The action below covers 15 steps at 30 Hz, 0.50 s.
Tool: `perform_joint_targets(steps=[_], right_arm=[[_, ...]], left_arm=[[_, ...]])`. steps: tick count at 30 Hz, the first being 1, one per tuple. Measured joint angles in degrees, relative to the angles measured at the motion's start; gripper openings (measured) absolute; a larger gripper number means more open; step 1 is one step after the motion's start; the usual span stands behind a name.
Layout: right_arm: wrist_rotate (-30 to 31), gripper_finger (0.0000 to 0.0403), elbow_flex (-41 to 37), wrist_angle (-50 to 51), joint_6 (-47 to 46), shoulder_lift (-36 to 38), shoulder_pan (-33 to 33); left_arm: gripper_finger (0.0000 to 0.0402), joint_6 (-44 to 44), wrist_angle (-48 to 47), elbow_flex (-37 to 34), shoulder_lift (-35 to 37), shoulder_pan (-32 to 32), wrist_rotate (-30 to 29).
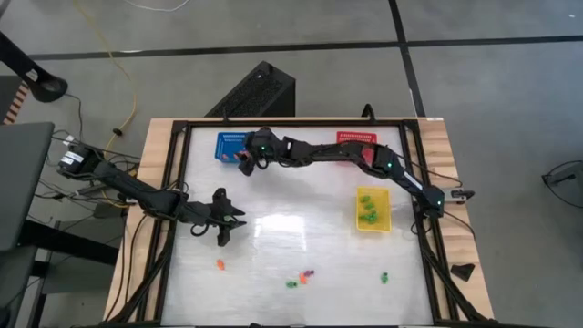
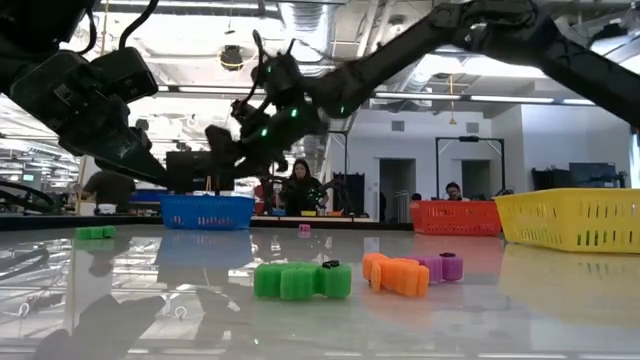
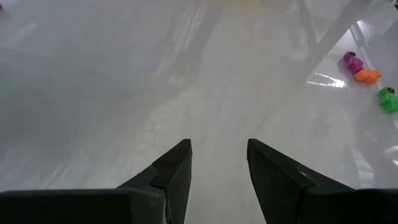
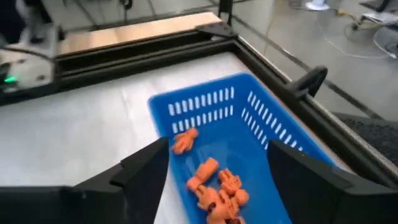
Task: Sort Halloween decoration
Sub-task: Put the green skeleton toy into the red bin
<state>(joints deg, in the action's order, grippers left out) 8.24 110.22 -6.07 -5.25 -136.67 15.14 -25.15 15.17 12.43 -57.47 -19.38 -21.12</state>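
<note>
Glossy white, the counter [image 1: 301,241] sat inside a dark metal frame with pale wooden edges, mirroring the ceiling lights of an open workshop where people sat at desks behind it. At the far edge stood a blue mesh basket [image 1: 230,146] and a red mesh basket [image 1: 355,138]; a yellow mesh basket [image 1: 373,209] lay toward the right. The right gripper [image 4: 214,165] hung over the blue basket, jaws spread wide and empty, above small orange trinkets [image 4: 214,186] on its floor (green ones [image 1: 368,208] filled the yellow basket). The left gripper [image 1: 228,225] hovered low over bare counter, jaws parted, holding nothing. Loose trinkets [image 1: 299,279], orange, purple and green, lay near the front edge.
</note>
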Motion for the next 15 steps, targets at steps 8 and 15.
perform_joint_targets(steps=[8, 15], right_arm=[[-9.9, 0.031, 0.3, 35.9, 3.6, 16.9, -4.1], [-10.0, 0.031, -9.8, 49.6, 5.2, 32.6, -21.1]], left_arm=[[0.0144, -2.1, 0.4, 0.0, 0.0, 0.0, 5.6], [0.0144, 2.9, 7.4, 0.0, 0.0, -6.2, 11.8]])
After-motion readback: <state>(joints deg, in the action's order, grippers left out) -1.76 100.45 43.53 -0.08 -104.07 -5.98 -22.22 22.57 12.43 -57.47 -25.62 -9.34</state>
